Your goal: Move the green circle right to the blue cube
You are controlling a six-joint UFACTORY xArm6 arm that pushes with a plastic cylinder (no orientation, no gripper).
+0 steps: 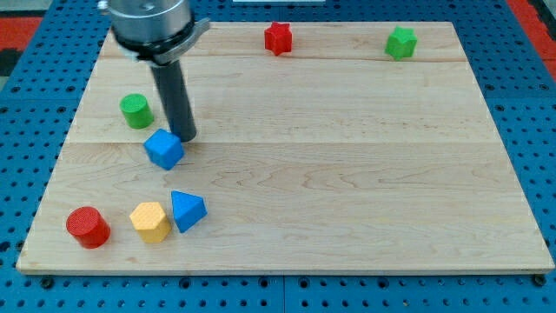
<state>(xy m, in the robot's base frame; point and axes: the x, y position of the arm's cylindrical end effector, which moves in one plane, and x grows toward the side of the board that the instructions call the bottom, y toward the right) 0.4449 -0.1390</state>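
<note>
Resting on the wooden board (347,174), my tip (188,138) sits at the upper right edge of the blue cube (164,149), touching it or just beside it; contact cannot be told apart from a near miss. I carry no jaws, only a straight dark rod (175,100) hanging from the grey housing at the view's top left, and it clamps on nothing.

The green circle (135,111), a short upright cylinder with its round face up, stands on the board's left side, up and to the view's left of the blue cube and apart from it, with my rod to the right of both. Being round, it shows no long axis and no facing direction.

The board holds seven blocks, all lying loose on its flat top. Two are red: a red star (278,38) near the top edge and a red cylinder (88,227) at the bottom left corner. Two are green: the circle and a green hexagonal block (400,43) at the top right. Two are blue: the cube and a blue triangular block (187,210) at the bottom left. One yellow hexagonal block (150,221) sits touching that triangle's left side. A blue pegboard (539,104) surrounds the board.
</note>
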